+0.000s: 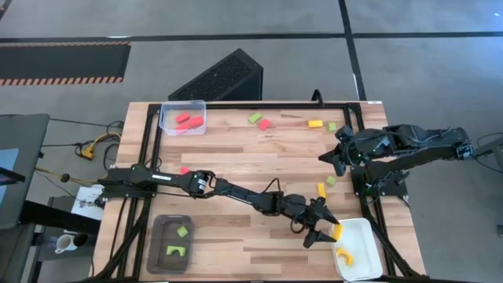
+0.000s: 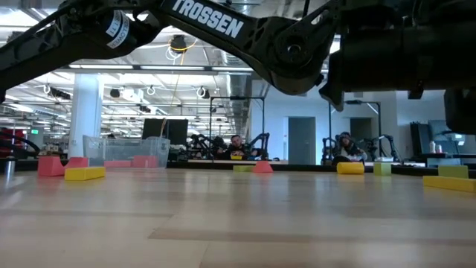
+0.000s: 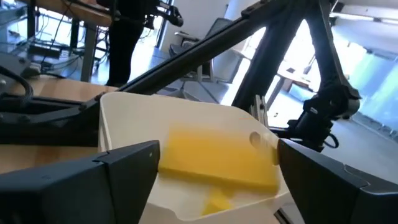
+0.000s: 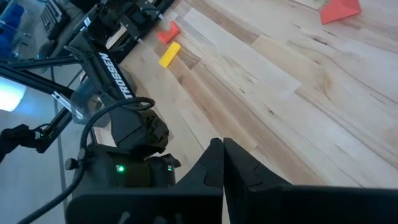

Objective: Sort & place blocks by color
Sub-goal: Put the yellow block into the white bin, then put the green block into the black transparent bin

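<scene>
My left gripper [image 1: 321, 226] reaches across to the near right part of the table and is open at the rim of the white tray [image 1: 363, 271]. A yellow bar block [image 3: 217, 158] sits between its fingertips, above the tray's inside. A yellow arch [image 1: 344, 255] lies in that tray. Loose blocks lie flat on the table: green [image 1: 255, 118], red [image 1: 264, 123], yellow [image 1: 315, 123], green [image 1: 332, 126], green [image 1: 331, 180], yellow [image 1: 321, 189]. My right gripper [image 1: 334, 157] hangs shut above the table's right side, holding nothing. My left gripper has the yellow bar's two ends [image 3: 168, 155] level with its fingertips [image 3: 134, 163], and the bar lies across the gap. I cannot tell whether the fingers touch it. The bar is clear of the tray floor.
A clear tray [image 1: 164, 118] at the far left holds red blocks. A dark grey tray [image 1: 159, 251] at the near left holds green ones. A red block [image 1: 183, 170] lies beside my left arm. Bare wood fills the middle of the table.
</scene>
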Controlling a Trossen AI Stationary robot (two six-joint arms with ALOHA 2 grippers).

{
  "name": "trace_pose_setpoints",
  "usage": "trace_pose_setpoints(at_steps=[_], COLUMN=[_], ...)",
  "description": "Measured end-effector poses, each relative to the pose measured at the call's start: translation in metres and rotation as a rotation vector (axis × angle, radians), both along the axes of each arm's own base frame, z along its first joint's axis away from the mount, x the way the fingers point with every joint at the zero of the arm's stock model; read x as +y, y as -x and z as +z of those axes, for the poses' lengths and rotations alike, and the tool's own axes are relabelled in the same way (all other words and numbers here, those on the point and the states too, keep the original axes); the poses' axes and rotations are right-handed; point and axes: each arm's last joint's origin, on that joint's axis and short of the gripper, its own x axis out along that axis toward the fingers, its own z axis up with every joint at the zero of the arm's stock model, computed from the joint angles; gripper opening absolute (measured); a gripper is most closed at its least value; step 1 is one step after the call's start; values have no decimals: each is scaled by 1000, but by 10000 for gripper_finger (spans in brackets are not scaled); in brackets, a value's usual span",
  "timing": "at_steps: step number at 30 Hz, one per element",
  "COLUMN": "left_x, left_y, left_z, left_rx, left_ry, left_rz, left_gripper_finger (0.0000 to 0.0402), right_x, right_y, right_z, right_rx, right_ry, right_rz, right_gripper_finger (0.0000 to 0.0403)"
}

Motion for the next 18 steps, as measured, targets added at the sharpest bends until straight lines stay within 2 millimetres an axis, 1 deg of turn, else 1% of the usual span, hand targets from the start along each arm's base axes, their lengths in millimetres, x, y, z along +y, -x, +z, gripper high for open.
trace_pose_setpoints(at_steps=[6, 10, 13, 15, 18], left_x=[11, 16, 19, 22, 30], left_y=[-3, -4, -4, -2, 2], left_z=[2, 2, 9, 18, 29], left_rx=[38, 33, 44, 108, 273], left_ry=[119, 113, 115, 121, 112], left_rz=[36, 52, 42, 1, -41], left_gripper_finger=[330, 333, 333, 333, 334], right_x=[0, 0, 1, 1, 1], right_y=[-1, -1, -1, 0, 4], right_z=[2, 2, 2, 3, 5], right_rx=[-23, -25, -25, -31, -47], right_ry=[0, -6, -23, -38, -43], right_rz=[3, 2, 20, 37, 43], right_gripper_finger=[16, 14, 15, 17, 19])
